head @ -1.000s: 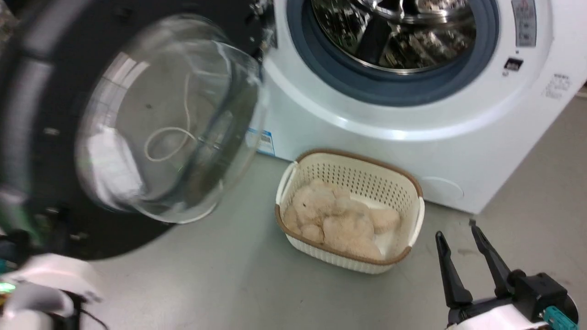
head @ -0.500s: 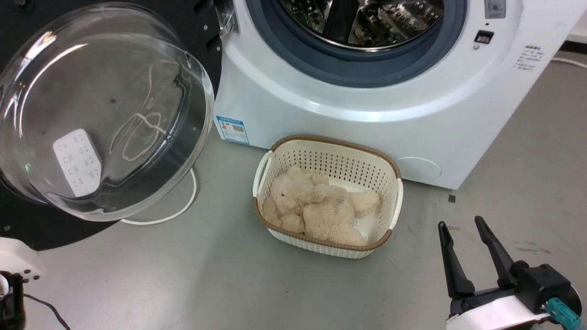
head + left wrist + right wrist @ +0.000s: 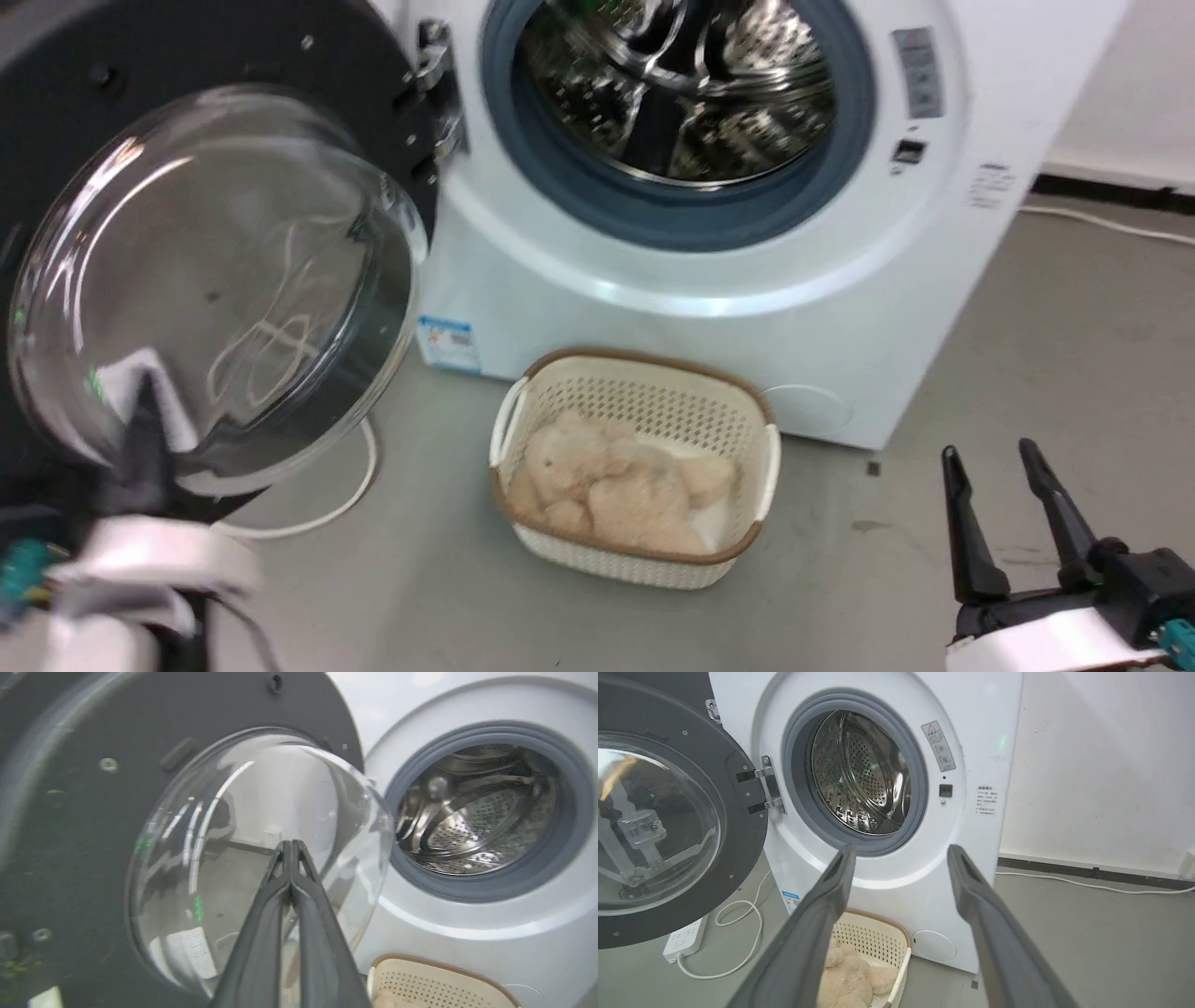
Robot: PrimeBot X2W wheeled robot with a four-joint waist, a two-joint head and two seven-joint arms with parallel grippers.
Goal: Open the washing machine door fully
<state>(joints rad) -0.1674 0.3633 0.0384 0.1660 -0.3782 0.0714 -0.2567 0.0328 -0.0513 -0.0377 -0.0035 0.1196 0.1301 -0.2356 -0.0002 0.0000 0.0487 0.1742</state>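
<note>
We are looking down at a smooth grey floor (image 3: 1027, 308) that is carrying everything here. A white wall (image 3: 1101, 756) is rising behind it on the right, with dark skirting (image 3: 1064, 867) along its foot and a pale cable (image 3: 1087, 885) running just beside that.

The machine (image 3: 653, 327) is standing on the floor with its mouth uncovered, the steel drum (image 3: 672, 103) and grey gasket (image 3: 597, 201) showing. The door (image 3: 233, 47) is hanging swung out to our left on its hinge (image 3: 437, 103), with its inner face and glass bowl (image 3: 215, 280) turned toward us.

Just before the machine's front a cream basket (image 3: 644, 406) is sitting on the floor, holding a beige plush toy (image 3: 607, 481). A white cord (image 3: 322, 516) is looping on the floor below the door, near a power strip (image 3: 686, 940).

The left gripper (image 3: 290, 845) is pointing at the bowl with its jaws pressed together, pinching nothing. We cannot tell whether its tips are touching the glass, and in the head view it is blurring into a dark smear at the bowl's lower edge. The right gripper (image 3: 990, 450) is hovering over the floor's near right part, jaws spread wide and empty, well apart from the machine.

The picture's edge is cutting off the door's left side. The print on the blue sticker (image 3: 448, 343) is too small for us to read.
</note>
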